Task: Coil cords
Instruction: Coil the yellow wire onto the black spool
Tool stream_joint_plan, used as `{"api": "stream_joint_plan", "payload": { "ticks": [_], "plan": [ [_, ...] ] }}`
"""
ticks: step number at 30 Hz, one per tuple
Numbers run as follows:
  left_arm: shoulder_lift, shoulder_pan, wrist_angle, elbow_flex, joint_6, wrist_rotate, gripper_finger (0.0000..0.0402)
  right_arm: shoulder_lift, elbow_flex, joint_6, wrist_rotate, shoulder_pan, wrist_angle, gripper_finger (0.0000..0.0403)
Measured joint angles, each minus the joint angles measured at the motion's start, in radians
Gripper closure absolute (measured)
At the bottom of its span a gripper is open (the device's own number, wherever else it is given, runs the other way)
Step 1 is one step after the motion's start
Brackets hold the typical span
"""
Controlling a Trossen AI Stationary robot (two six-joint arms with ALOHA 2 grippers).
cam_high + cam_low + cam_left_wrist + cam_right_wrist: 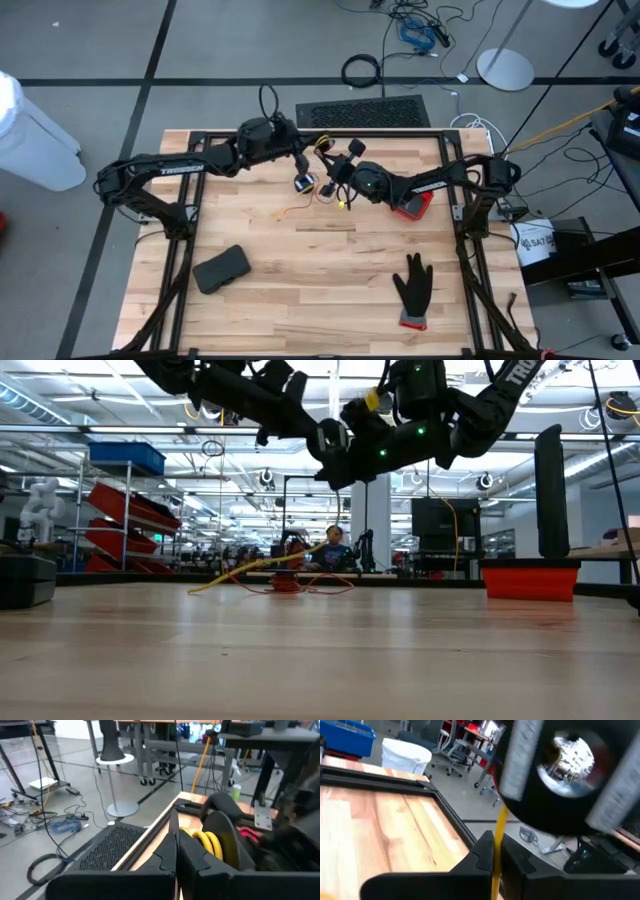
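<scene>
Both arms meet over the table's far middle. My left gripper (pixel 305 182) (pixel 176 851) is shut, and the black spool (pixel 216 832) wound with yellow cord sits right at its fingertips, lifted clear of the table. My right gripper (pixel 338 192) (pixel 496 851) is just beside it, shut on the yellow cord (pixel 499 827) that runs from the spool (pixel 560 775). The cord's loose end (pixel 293 211) lies on the wood. A red cord (pixel 285 585) lies in a tangle on the table behind. My left gripper meets the spool at its near side (pixel 202 837), coming level from the table's left. Its own fingers hide which part they pinch. The spool stays in the air, clear of the table. My right gripper pinches the yellow cord (pixel 497 845) between its two fingers a short way from the spool. The fingers come level from the table's right and lie across the cord, a single strand. Between fingers and spool the cord runs straight.
A red box (pixel 412 205) stands behind my right arm. A black glove (pixel 412 290) lies near the front right and a dark pouch (pixel 222 268) near the front left. A black frame (pixel 200 135) rims the table.
</scene>
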Motion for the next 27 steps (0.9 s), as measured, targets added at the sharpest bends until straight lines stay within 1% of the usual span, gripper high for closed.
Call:
{"api": "stream_joint_plan", "payload": {
  "ticks": [2, 7, 12, 15, 18, 22, 27],
  "plan": [
    [-0.03, 0.006, -0.025, 0.001, 0.025, 0.024, 0.0402, 0.005, -0.003, 0.012, -0.037, -0.01, -0.04, 0.0382],
    [-0.081, 0.012, -0.152, 0.002, 0.098, 0.049, 0.0402, 0.003, -0.002, 0.05, -0.121, -0.028, -0.077, 0.0377],
    [-0.092, 0.012, -0.185, 0.002, 0.117, 0.052, 0.0402, 0.003, -0.002, 0.088, -0.207, -0.045, -0.08, 0.0376],
    [-0.09, 0.012, -0.193, 0.002, 0.117, 0.052, 0.0402, 0.003, -0.002, 0.108, -0.23, -0.052, -0.095, 0.0376],
    [-0.092, 0.012, -0.189, 0.002, 0.118, 0.054, 0.0402, 0.003, -0.002, 0.115, -0.231, -0.058, -0.134, 0.0376],
    [-0.097, 0.012, -0.196, 0.002, 0.118, 0.087, 0.0402, 0.003, -0.002, 0.115, -0.231, -0.058, -0.15, 0.0381],
    [-0.097, 0.012, -0.226, 0.002, 0.144, 0.149, 0.0402, 0.003, -0.002, 0.099, -0.231, -0.063, -0.156, 0.0397]
  ]
}}
